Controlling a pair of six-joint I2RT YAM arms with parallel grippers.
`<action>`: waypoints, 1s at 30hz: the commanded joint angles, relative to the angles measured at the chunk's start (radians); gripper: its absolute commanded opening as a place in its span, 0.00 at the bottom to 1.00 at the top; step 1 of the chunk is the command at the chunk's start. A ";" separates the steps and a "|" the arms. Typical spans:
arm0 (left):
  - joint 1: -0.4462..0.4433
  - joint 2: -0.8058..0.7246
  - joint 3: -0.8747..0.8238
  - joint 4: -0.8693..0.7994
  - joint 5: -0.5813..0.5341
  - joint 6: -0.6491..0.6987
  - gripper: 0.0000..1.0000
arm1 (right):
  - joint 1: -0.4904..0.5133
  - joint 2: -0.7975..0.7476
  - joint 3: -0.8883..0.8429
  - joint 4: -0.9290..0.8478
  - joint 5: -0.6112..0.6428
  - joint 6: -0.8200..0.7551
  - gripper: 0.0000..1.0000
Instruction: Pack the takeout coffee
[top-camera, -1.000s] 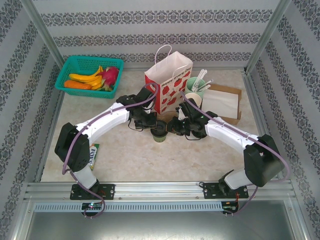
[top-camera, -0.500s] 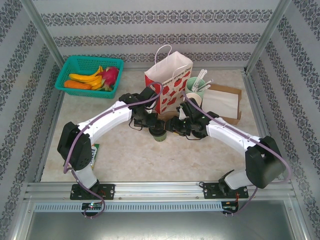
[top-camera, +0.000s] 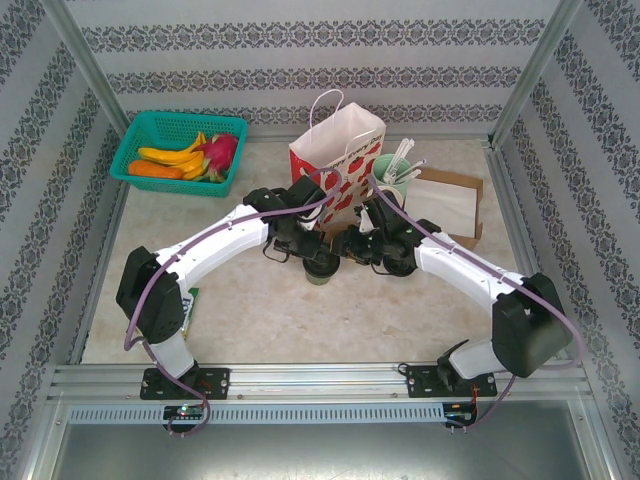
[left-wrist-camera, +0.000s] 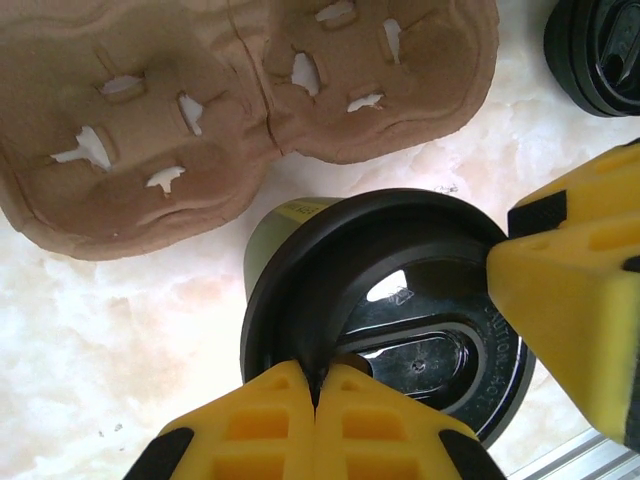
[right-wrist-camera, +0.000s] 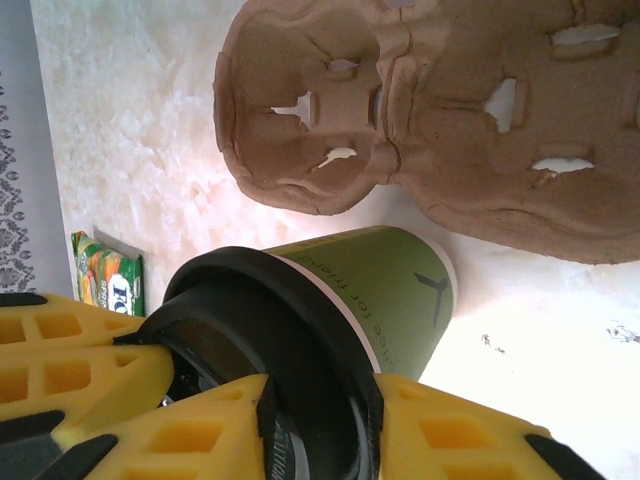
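The takeout coffee (top-camera: 321, 268), a dark-green cup (right-wrist-camera: 385, 280) with a black lid (left-wrist-camera: 400, 310), stands on the table in front of the paper bag (top-camera: 335, 165). My left gripper (left-wrist-camera: 318, 385) is shut, its yellow tips together and pressed against the lid's raised rim from above. My right gripper (right-wrist-camera: 330, 430) is part open on the lid's edge, one finger on each side. In the top view both grippers meet over the cup, the left gripper (top-camera: 308, 250) and the right gripper (top-camera: 347, 250).
A brown pulp cup carrier (left-wrist-camera: 250, 100) lies just beyond the cup. A teal fruit basket (top-camera: 175, 150) sits back left. A mint cup of utensils (top-camera: 395, 170) and a brown tray (top-camera: 445, 205) stand back right. A green packet (top-camera: 187, 300) lies by the left arm.
Both grippers have crept a little farther from the arm bases, toward the bag, closing in over the cup. The cup itself has barely shifted.
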 joint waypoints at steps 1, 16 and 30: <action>-0.024 0.009 0.033 -0.043 0.009 0.055 0.00 | -0.007 0.032 0.008 -0.029 0.033 0.006 0.31; -0.030 0.022 -0.046 -0.003 -0.024 0.049 0.00 | -0.056 -0.024 -0.036 0.018 -0.006 0.010 0.30; -0.038 0.041 -0.041 0.018 0.003 0.025 0.00 | -0.034 0.034 -0.067 0.027 -0.100 -0.013 0.32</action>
